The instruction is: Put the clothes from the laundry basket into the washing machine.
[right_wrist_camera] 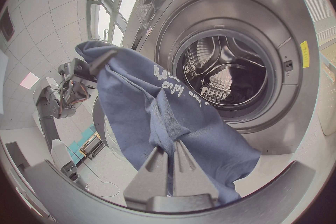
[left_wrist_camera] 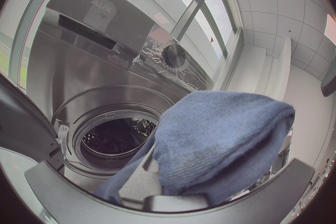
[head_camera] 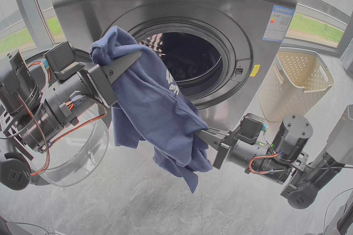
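Observation:
A blue shirt [head_camera: 154, 107] with white lettering hangs stretched between both grippers in front of the washing machine's open drum [head_camera: 184, 57]. My left gripper [head_camera: 127, 59] is shut on the shirt's upper end, up and to the left of the opening. My right gripper [head_camera: 200, 134] is shut on the shirt's lower edge, below and right of the opening. In the right wrist view the right gripper [right_wrist_camera: 170, 151] pinches a fold of the shirt [right_wrist_camera: 168, 109], and dark clothing lies inside the drum [right_wrist_camera: 227, 76]. The shirt [left_wrist_camera: 217, 137] covers the left gripper's fingertips in the left wrist view.
The round glass door [head_camera: 73, 151] stands swung open at the left, beneath my left arm. A cream laundry basket [head_camera: 298, 81] stands on the floor right of the washing machine [head_camera: 228, 8]. Grey floor lies in front.

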Controlling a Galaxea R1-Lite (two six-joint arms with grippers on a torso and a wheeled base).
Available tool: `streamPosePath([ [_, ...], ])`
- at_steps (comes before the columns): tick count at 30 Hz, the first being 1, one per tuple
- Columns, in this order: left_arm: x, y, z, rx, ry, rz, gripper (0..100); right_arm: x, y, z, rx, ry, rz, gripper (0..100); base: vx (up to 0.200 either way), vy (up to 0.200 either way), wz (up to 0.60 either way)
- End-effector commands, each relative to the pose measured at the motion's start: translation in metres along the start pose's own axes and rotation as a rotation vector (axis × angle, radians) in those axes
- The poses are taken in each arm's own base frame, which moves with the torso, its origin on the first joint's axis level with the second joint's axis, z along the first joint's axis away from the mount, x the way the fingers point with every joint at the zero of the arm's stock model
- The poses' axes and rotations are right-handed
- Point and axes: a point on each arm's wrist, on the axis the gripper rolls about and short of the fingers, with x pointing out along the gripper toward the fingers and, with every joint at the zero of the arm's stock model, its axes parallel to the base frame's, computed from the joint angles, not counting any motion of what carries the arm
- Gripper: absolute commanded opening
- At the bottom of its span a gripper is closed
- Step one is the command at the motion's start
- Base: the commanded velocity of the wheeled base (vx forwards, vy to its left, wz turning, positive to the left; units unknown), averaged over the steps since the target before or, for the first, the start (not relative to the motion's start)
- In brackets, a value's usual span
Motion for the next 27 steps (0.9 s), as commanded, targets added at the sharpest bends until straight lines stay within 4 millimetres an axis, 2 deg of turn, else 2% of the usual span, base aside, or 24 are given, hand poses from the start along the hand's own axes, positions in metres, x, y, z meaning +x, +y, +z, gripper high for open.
streamPosePath([
  [1, 0.006, 0.006, -0.006, 0.002, 0.019, 0.016, 0, -0.026, 0.007, 0.02, -0.005, -0.032, -0.006, 0, 0.0, 0.0, 0.0],
  [5, 0.007, 0.004, -0.005, 0.0, 0.013, 0.007, 0, -0.026, 0.007, 0.016, -0.002, -0.021, -0.005, 0, 0.0, 0.0, 0.0],
  [6, 0.007, 0.004, -0.004, 0.0, 0.011, 0.006, 0, -0.022, 0.008, 0.01, 0.011, 0.004, 0.002, 100, 0.0, 0.0, 0.0],
  [15, 0.007, 0.001, 0.001, 0.004, -0.009, -0.004, 0, 0.007, -0.003, -0.035, 0.043, 0.092, 0.01, 100, 0.0, 0.0, 0.0],
  [21, 0.005, 0.001, 0.003, 0.002, -0.015, -0.005, 0, 0.022, 0.006, -0.045, 0.088, 0.097, 0.051, 100, 0.0, 0.0, 0.0],
  [27, 0.005, 0.001, 0.003, 0.003, -0.018, -0.006, 0, 0.036, 0.002, -0.055, 0.088, 0.094, 0.052, 100, 0.0, 0.0, 0.0],
])
